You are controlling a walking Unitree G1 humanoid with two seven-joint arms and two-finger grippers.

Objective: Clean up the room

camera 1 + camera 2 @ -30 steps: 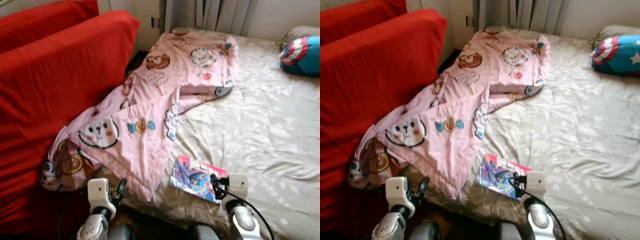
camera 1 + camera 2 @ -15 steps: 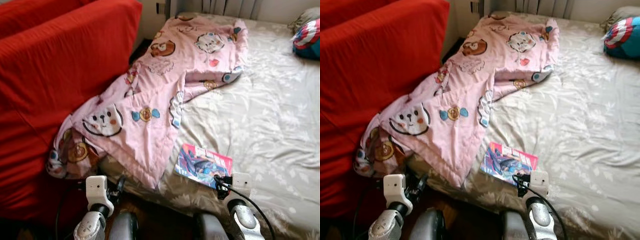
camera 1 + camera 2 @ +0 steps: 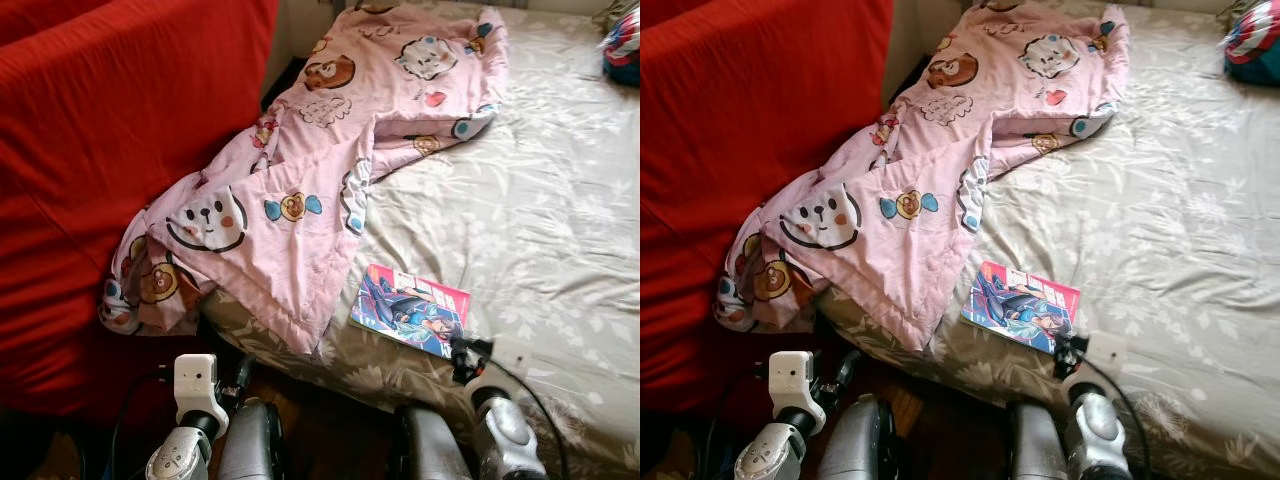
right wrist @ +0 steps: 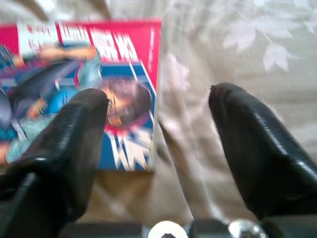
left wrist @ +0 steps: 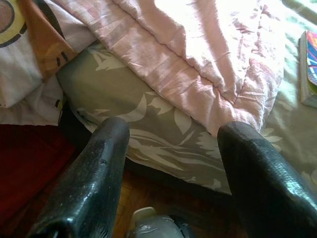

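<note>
We're at the near edge of the bed, its grey-beige leaf-print sheet [image 3: 540, 200] spread in front of us. A glossy comic book with a red, blue and pink cover [image 3: 411, 309] lies flat on the sheet close to the near edge, just beside the lower corner of the pink quilted blanket with cartoon animal prints [image 3: 330, 160], not touching it as far as we can tell. The blanket runs diagonally from the far side of the bed and spills off the left edge against the red fabric sofa [image 3: 110, 150]. A round pillow with red, white and blue rings [image 3: 622, 45] sits at the far right corner. Our right gripper [image 4: 158, 148] hovers just above the book's corner, fingers [image 4: 255, 148] spread apart, nothing held. Our left gripper [image 5: 171, 168] is low at the mattress edge below the blanket's corner, fingers also apart, empty. Brown wooden floor [image 5: 163, 198] shows beneath the bed edge.
</note>
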